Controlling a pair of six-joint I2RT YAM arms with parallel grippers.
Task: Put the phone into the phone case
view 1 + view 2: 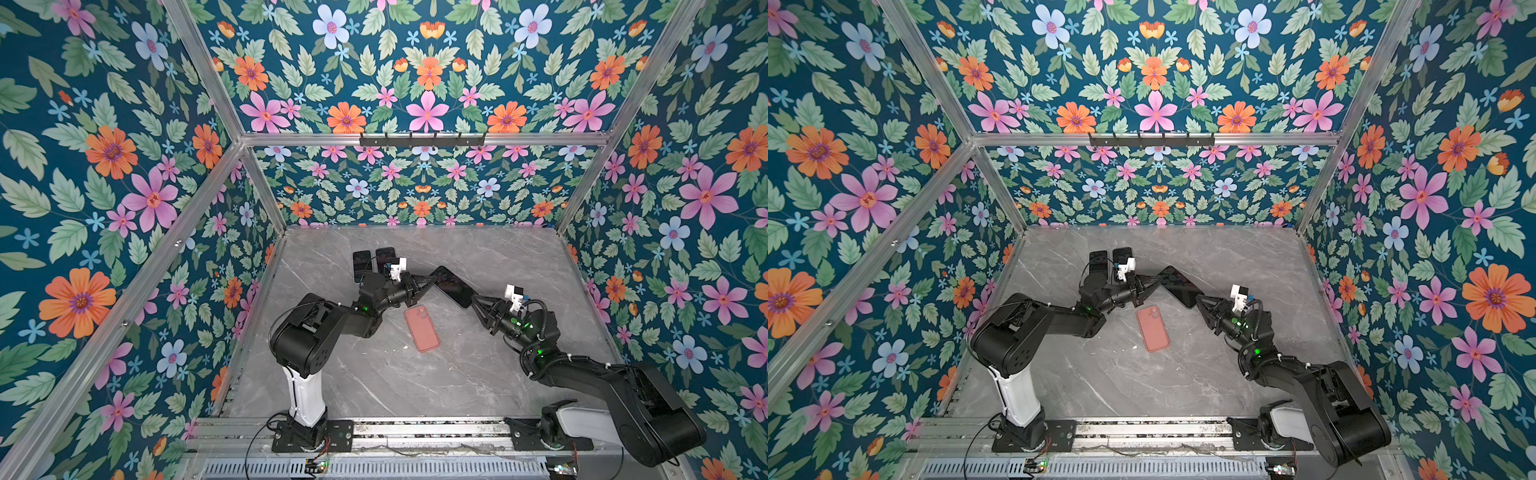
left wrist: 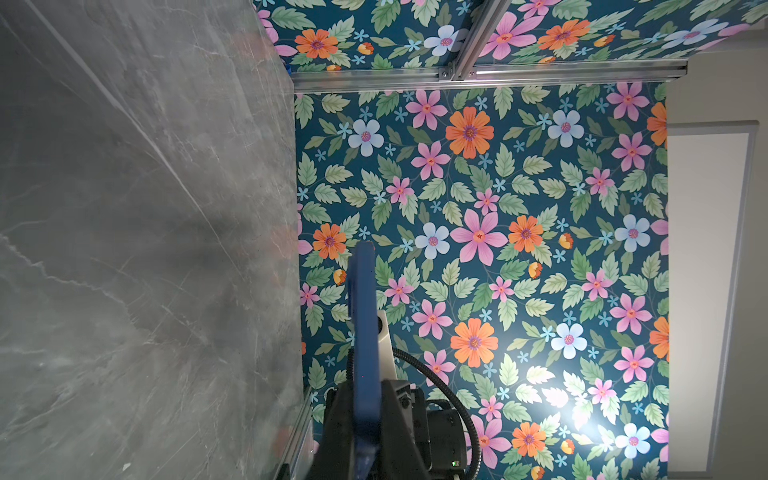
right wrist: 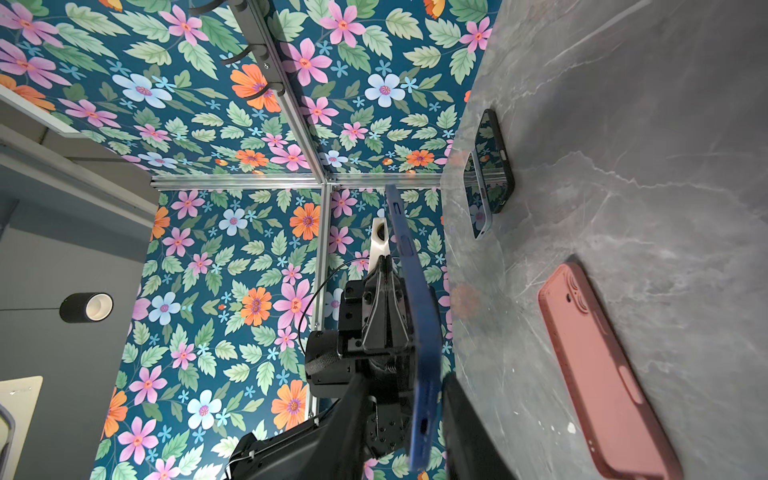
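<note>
Nearest, a phone case is found flat on the grey marbled table, between the two arms and touched by neither. It is salmon-pink and matt with rounded corners, and a camera cut-out is seen at its far end; side-button bumps are visible in the right wrist view.

Just beyond it, the phone is held clear of the table and set aslant, its long axis running from far left to near right. A dark, glossy screen is shown in both top views. A deep blue edge with side buttons and an opening at one end is shown in the wrist views.

The far-left end of the phone is clamped in the closed left gripper. The near-right end is flanked by the jaws of the right gripper; whether they press on it cannot be told.

Farthest, two further handsets are laid side by side on the table behind the left arm, with wallpaper reflected in their screens.
</note>
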